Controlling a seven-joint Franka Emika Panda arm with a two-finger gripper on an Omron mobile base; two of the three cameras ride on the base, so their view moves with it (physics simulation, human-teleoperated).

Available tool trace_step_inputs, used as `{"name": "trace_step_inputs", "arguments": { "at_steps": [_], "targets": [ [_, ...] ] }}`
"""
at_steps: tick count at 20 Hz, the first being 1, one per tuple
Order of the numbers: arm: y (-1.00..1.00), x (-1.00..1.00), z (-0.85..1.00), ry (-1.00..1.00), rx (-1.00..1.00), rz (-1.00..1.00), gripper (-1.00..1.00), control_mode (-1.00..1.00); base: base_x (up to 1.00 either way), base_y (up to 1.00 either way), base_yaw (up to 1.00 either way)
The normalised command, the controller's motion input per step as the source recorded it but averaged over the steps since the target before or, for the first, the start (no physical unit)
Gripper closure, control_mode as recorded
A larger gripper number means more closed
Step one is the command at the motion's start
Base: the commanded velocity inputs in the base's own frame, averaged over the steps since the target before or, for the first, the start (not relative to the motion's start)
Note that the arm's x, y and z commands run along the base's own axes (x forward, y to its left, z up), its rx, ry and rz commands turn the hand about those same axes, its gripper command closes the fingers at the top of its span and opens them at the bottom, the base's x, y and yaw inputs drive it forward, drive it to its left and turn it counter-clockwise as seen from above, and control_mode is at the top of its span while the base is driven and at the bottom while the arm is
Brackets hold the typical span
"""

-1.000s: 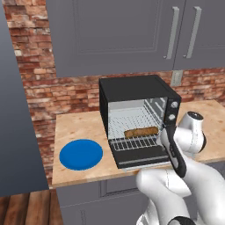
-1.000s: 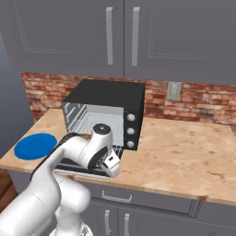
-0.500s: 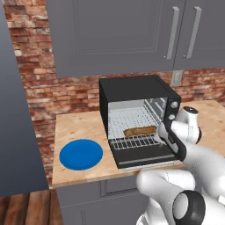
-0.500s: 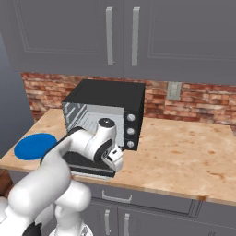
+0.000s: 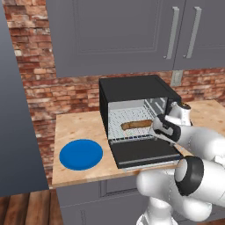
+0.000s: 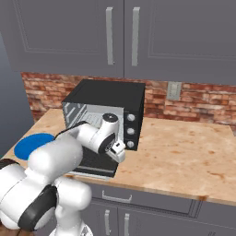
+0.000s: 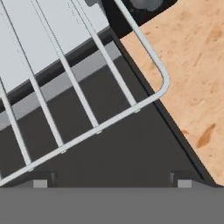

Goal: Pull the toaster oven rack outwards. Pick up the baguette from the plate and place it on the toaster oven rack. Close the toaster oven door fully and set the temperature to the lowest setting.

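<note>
The toaster oven occupies the frame centre of the left base view. Its toaster oven door lies dropped flat. The plate sits at lower left, bare. The toaster oven rack extends over the door. The baguette rests on it. The gripper, right of centre, is released.

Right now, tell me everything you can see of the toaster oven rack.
The toaster oven rack is a silver wire grid with parallel bars and a rounded front corner. It lies flat, pulled partly out of the toaster oven, its front edge over the lowered toaster oven door. The baguette lies on it, crosswise. The fingers are open just in front of its front edge, not gripping it.
</note>
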Motion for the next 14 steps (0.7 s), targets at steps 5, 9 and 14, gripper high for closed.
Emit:
{"name": "trace_step_inputs", "arguments": {
  "at_steps": [5, 9, 14],
  "targets": [
    [0.0, 0.72, 0.0, -0.04, 0.01, 0.01, -1.0, -1.0, 0.0, 0.0, 0.0],
    [0.0, 0.76, 0.0, -0.07, 0.02, 0.0, -1.0, -1.0, 0.0, 0.0, 0.0],
    [0.0, -0.07, 0.19, -0.09, 0.0, 0.0, -1.0, -1.0, 0.0, 0.0, 0.0]
  ]
}}
